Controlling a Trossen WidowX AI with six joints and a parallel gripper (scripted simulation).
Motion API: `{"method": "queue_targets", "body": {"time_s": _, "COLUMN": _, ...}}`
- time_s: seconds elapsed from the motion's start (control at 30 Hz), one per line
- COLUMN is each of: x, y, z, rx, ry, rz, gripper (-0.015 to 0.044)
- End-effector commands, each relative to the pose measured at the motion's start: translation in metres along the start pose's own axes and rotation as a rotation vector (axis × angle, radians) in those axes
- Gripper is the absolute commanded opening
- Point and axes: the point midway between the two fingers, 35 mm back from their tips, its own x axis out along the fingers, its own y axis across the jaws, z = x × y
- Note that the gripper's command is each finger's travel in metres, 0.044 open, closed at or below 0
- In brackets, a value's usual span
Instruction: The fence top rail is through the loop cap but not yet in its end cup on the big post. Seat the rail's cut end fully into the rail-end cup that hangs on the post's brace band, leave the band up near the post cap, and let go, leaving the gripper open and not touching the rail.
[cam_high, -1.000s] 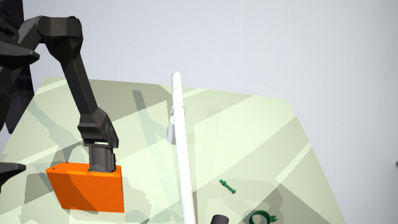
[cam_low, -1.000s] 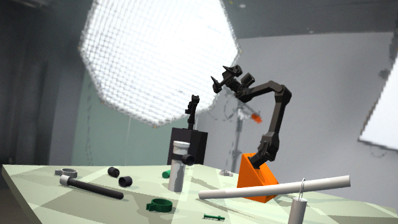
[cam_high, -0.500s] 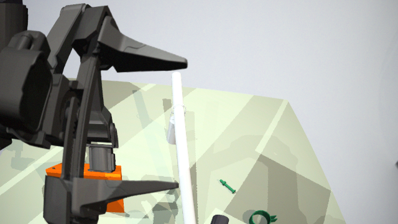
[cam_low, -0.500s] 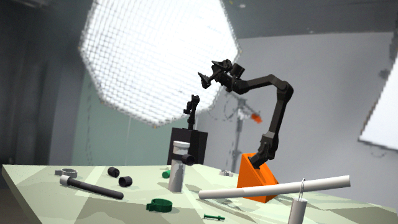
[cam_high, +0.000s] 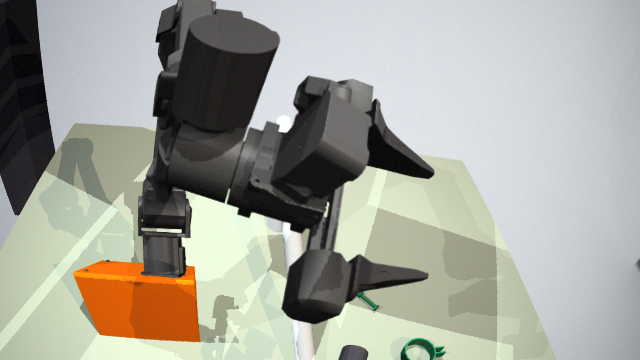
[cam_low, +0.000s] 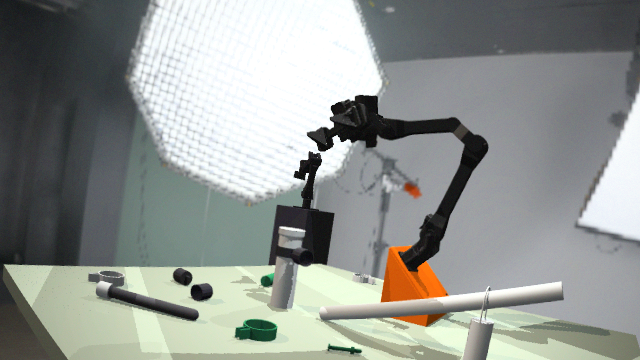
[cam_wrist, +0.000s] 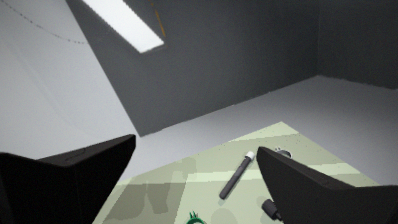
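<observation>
Claw (cam_low: 327, 131) wide open, empty, high above rail (cam_low: 440, 303), not touching.

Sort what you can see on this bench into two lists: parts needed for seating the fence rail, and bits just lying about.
Needed: white top rail; big post with rail-end cup; loop cap on the small post; open gripper, holding nothing.

Lying about: green band; green bolt; dark pipe; two loose black cups.

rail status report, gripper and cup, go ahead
Gripper open, empty, high above the table. Rail through the loop cap, cut end short of the cup on the post. Gap between unobstructed.
</observation>
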Motion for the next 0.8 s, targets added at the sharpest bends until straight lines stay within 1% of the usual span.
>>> {"method": "queue_targets", "body": {"time_s": 0.0, "x": 0.030, "y": 0.027, "z": -0.063, "rx": -0.113, "ry": 0.188, "rz": -0.041, "gripper": 0.0440}}
{"method": "queue_targets", "body": {"time_s": 0.17, "x": 0.041, "y": 0.048, "z": -0.119, "rx": -0.219, "ry": 0.365, "rz": -0.050, "gripper": 0.0440}}
{"method": "queue_targets", "body": {"time_s": 0.3, "x": 0.040, "y": 0.066, "z": -0.166, "rx": -0.310, "ry": 0.520, "rz": -0.040, "gripper": 0.0440}}
{"method": "queue_targets", "body": {"time_s": 0.43, "x": 0.031, "y": 0.083, "z": -0.213, "rx": -0.405, "ry": 0.685, "rz": -0.010, "gripper": 0.0440}}
{"method": "queue_targets", "body": {"time_s": 0.6, "x": 0.008, "y": 0.103, "z": -0.267, "rx": -0.521, "ry": 0.897, "rz": 0.057, "gripper": 0.0440}}
{"method": "queue_targets", "body": {"time_s": 0.77, "x": 0.004, "y": 0.105, "z": -0.274, "rx": -0.535, "ry": 0.923, "rz": 0.067, "gripper": 0.0440}}
